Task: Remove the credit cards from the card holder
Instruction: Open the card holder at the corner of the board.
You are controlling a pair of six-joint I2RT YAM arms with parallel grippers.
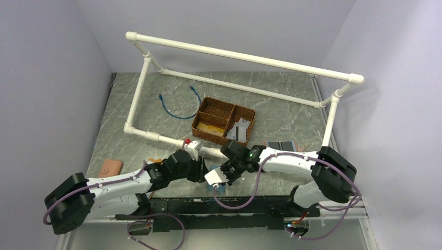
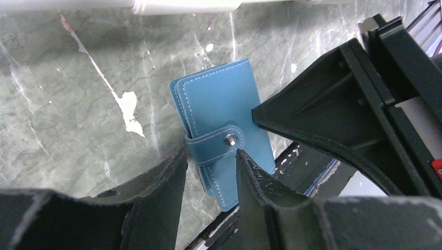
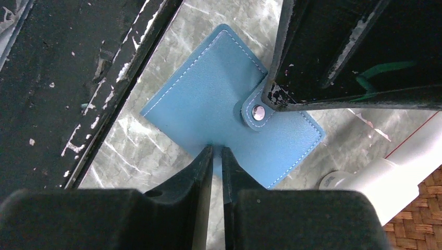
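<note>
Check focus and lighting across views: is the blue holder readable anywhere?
Left wrist: card holder crisp, stitching readable, left tool blurred. Right wrist: card holder crisp, right tool dark, soft. Top external: even light, arms mostly cover it.

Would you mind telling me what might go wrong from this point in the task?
The card holder is snapped shut; tugging its strap with the left end effector may drag the whole holder. The right end effector sits very close to the left, so they may collide. The holder lies by the near edge of the table and could slide off.
</note>
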